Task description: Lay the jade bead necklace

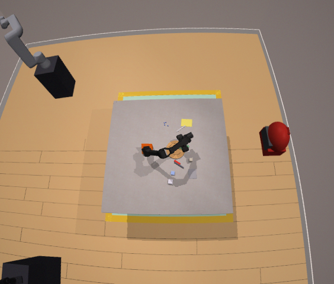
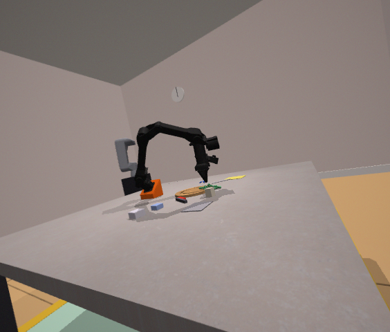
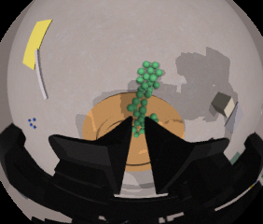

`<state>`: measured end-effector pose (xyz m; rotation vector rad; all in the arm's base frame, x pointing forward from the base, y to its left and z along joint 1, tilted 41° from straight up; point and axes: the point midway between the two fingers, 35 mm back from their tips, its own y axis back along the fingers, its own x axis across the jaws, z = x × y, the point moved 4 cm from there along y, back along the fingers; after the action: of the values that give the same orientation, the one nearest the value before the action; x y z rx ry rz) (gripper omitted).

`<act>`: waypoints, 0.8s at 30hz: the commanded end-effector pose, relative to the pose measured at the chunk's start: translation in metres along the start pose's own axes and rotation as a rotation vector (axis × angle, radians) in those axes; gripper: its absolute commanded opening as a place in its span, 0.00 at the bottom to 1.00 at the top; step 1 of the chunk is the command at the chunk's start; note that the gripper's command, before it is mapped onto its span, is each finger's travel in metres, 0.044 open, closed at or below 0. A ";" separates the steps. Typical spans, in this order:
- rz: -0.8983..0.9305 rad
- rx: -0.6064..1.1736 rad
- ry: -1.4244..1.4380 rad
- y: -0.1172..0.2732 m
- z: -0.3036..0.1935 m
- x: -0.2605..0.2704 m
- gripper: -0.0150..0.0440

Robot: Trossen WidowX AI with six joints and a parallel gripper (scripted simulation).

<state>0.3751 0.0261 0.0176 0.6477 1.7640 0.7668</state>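
The round wooden bead board (image 1: 176,154) (image 2: 184,192) (image 3: 166,105) lies on the table below my gripper (image 2: 206,181) (image 3: 138,119). The jade bead necklace (image 1: 187,147) (image 2: 214,187) (image 3: 150,74) is bunched into a narrow strip. One part lies over the board and the rest reaches past its rim onto the table. My gripper is nearly closed, with a narrow gap between the fingertips. The tips are just above the beads in the exterior view, and the beads seen through the gap look lower than the tips. The fingers hide part of the board.
A beige block (image 1: 190,159) (image 2: 209,191) (image 3: 223,104) stands near the board. A red and dark tool (image 1: 177,162), a light blue block (image 1: 172,173), a white block (image 1: 170,181) and a grey sheet (image 1: 192,174) lie nearby. A yellow sheet (image 1: 186,122) (image 3: 36,42) and a white stick (image 3: 40,77) lie beyond.
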 end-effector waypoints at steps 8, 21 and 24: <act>0.003 0.002 0.005 0.000 -0.031 0.019 0.25; 0.003 0.003 0.006 -0.006 -0.047 0.027 0.25; 0.003 0.003 0.005 -0.011 -0.047 0.027 0.25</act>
<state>0.3250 0.0332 0.0086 0.6499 1.7578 0.7708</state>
